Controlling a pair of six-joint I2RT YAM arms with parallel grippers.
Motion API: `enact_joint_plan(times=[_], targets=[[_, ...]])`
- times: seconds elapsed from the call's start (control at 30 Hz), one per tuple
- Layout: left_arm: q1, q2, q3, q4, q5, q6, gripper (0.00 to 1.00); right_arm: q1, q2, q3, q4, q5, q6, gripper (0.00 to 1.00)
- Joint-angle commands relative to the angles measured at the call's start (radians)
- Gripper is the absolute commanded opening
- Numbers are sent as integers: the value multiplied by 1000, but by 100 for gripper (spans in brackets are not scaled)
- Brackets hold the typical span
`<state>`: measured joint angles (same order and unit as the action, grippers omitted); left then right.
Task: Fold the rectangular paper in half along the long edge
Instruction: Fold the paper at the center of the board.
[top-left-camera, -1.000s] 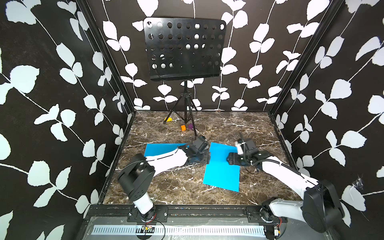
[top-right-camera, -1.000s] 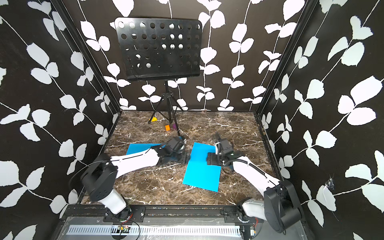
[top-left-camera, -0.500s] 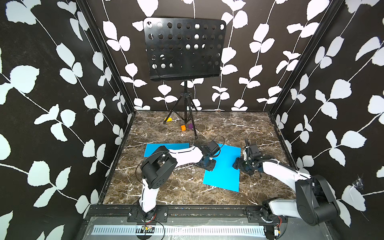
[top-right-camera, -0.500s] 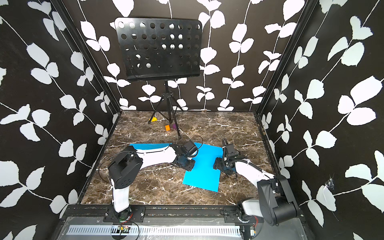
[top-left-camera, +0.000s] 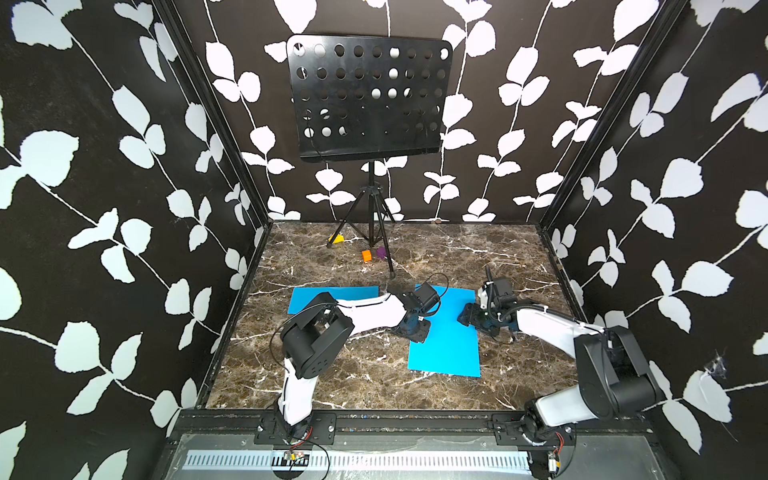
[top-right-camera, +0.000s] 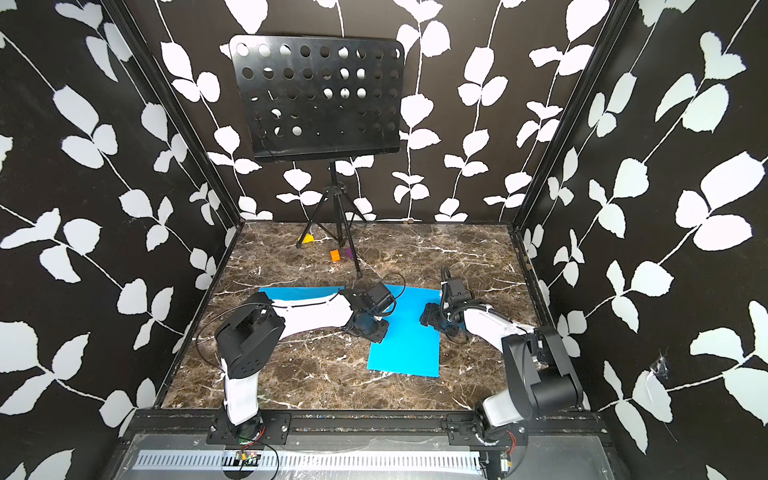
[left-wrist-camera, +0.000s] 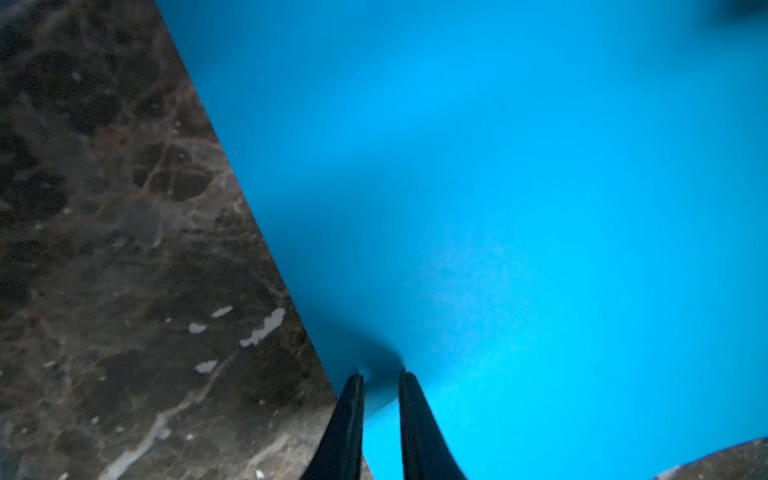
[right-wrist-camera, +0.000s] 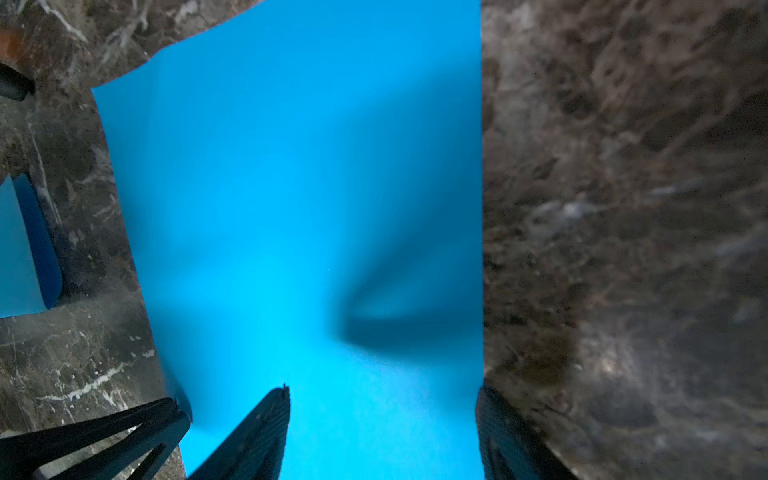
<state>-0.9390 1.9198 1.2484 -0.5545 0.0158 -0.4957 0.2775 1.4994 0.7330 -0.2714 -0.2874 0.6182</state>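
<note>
On the marble tabletop (top-left-camera: 332, 374), blue paper (top-left-camera: 446, 345) lies flat, unfolded; left fingers (left-wrist-camera: 415, 424) press on it by its long edge, right fingers (right-wrist-camera: 262, 432) spread over the opposite edge. Fold all yet to come!

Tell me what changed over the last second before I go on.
The left gripper slid toward the front along the blue paper's left long edge, and its jaws narrowed, pressing on the paper at that edge. The right gripper is still open at the right edge, about where it was. The paper still lies flat, unfolded; the second blue sheet and music stand have not moved.
</note>
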Motion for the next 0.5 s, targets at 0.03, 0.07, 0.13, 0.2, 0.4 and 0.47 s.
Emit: enact_joint_plan(times=[0.03,0.07,0.13,0.2,0.4,0.47], targets=[[9,6,-105,-71,-15,-90,20,-37,86,135,-41,-3,-146,76],[9,4,-115,-63,-15,-96,20,-41,106,167,-46,-2,-167,77],[10,4,-119,-64,-24,-99,20,-57,174,236,-59,-3,-202,77],[14,4,-119,-68,-30,-101,20,-74,238,288,-50,-44,-222,77],[21,9,-121,-61,-24,-101,20,-104,402,425,-52,-103,-230,77],[22,8,-126,-54,-20,-100,20,-111,438,450,-50,-119,-235,77]])
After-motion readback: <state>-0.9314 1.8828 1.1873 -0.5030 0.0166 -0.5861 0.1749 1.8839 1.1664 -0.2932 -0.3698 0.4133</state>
